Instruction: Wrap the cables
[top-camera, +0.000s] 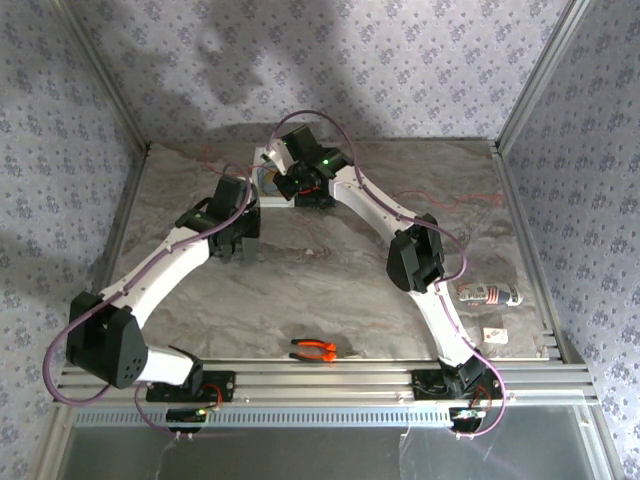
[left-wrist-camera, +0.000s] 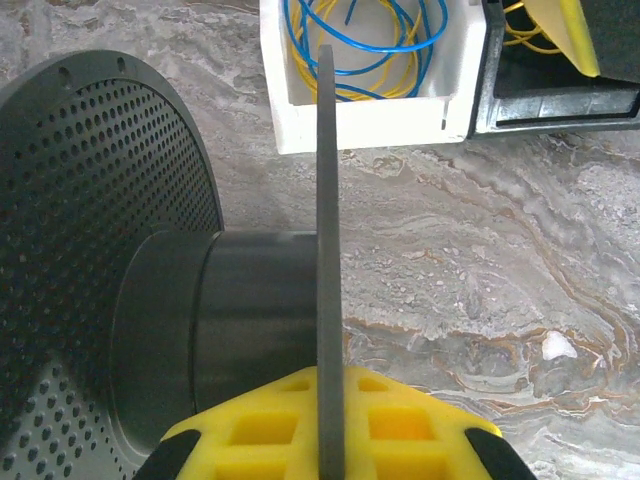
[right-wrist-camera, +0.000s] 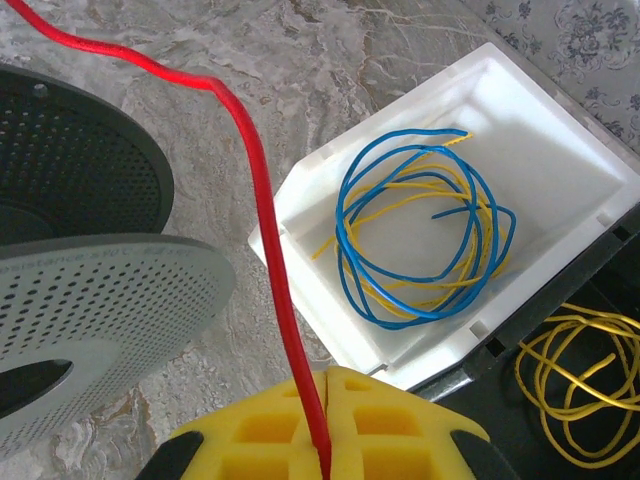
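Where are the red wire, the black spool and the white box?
red wire (right-wrist-camera: 268, 230): right wrist view, middle of the strand.
black spool (left-wrist-camera: 250, 320): left wrist view, on its hub.
white box (right-wrist-camera: 545, 120): right wrist view, bare inner wall.

A robotics lab cell: aluminium rails (top-camera: 330, 378) frame a marble-patterned table (top-camera: 330, 290) walled with patterned cloth (top-camera: 420, 60).

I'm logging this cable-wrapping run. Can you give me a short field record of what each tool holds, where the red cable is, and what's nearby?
left tool: shut on the spool, pinching one flange's edge
right tool: shut on the red cable
red cable: runs from the pads up past the spool
spool: dark, perforated flanges, hub bare where visible
white bin: beside the spool, holds blue and yellow wire loops
pliers: orange handles, on the table, near side
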